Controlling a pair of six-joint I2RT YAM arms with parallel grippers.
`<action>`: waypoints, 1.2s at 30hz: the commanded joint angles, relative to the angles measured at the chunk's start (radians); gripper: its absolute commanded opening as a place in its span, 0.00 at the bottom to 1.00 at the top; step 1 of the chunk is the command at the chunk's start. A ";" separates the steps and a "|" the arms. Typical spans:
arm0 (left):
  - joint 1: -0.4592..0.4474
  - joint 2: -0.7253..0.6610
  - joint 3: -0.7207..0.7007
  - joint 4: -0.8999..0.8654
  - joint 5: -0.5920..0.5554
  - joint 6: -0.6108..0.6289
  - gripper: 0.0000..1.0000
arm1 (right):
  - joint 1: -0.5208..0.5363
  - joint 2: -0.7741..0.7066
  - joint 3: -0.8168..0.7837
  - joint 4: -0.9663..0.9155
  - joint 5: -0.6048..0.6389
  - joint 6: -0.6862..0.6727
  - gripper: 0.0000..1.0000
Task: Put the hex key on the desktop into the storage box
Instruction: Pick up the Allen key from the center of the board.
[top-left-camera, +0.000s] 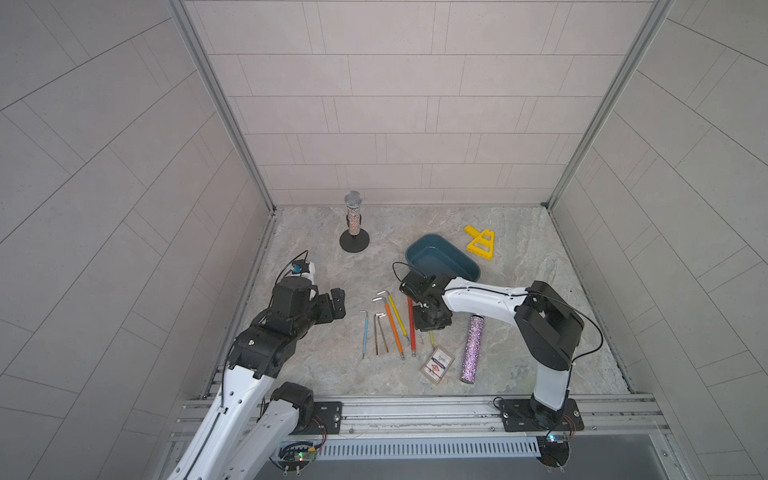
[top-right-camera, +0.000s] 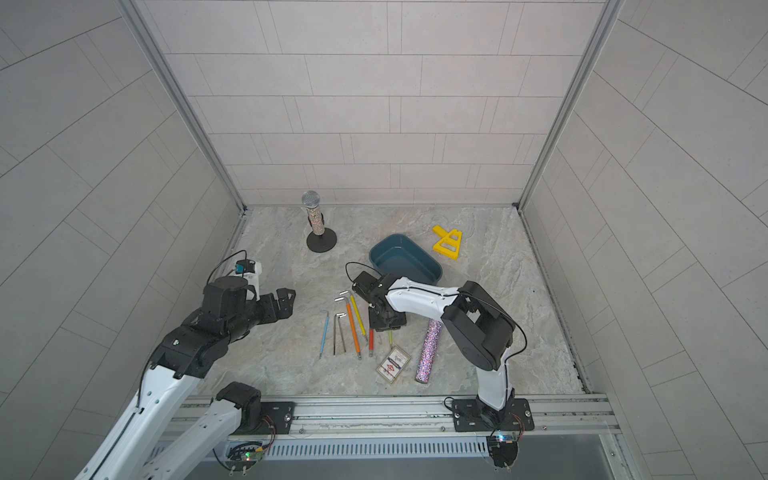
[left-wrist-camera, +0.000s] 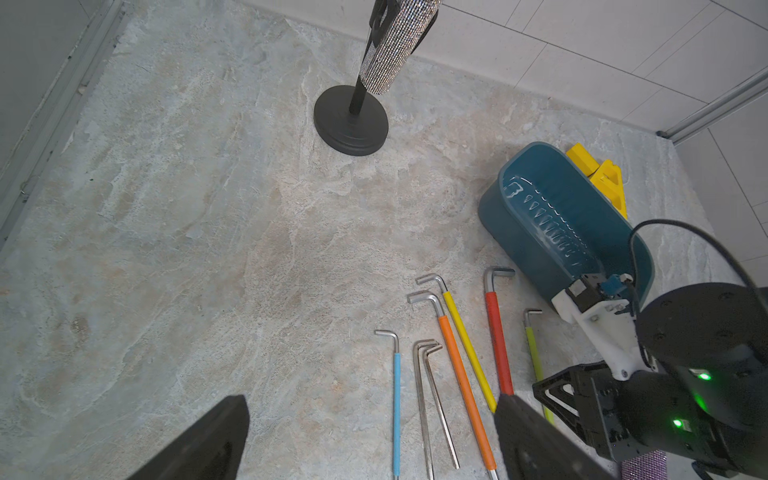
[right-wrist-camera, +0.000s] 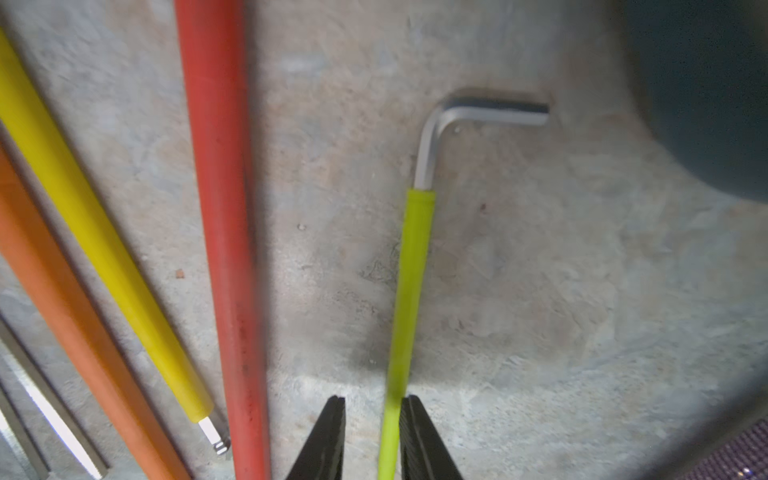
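Several hex keys lie side by side on the desktop (top-left-camera: 311, 353): blue (top-left-camera: 364, 332), two bare steel ones (top-left-camera: 380, 332), orange (top-left-camera: 394, 328), yellow (top-left-camera: 397, 316), red (top-left-camera: 411, 328) and a thin lime-green one (right-wrist-camera: 409, 291). My right gripper (right-wrist-camera: 372, 401) is down at the desktop with its jaws narrowly open astride the lime-green key's sleeve; one finger touches it and a gap shows at the other. The empty teal storage box (top-left-camera: 442, 259) sits just behind that arm. Left of the keys, my left gripper (left-wrist-camera: 372, 401) hovers wide open and holds nothing.
A microphone on a round black stand (top-left-camera: 353, 220) is at the back left. A yellow triangular frame (top-left-camera: 482, 243) lies behind the box. A glittery purple tube (top-left-camera: 471, 349) and a small card (top-left-camera: 436, 365) lie near the front, right of the keys.
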 joint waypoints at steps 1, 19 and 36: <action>-0.006 -0.013 -0.010 0.009 -0.013 0.014 1.00 | -0.012 0.011 0.000 -0.003 0.038 0.011 0.27; -0.006 -0.013 -0.012 0.031 0.065 0.042 0.99 | -0.022 0.080 0.008 0.000 0.032 -0.016 0.04; -0.085 -0.131 -0.072 0.138 0.216 0.091 0.87 | 0.034 -0.047 0.073 -0.092 0.108 -0.106 0.00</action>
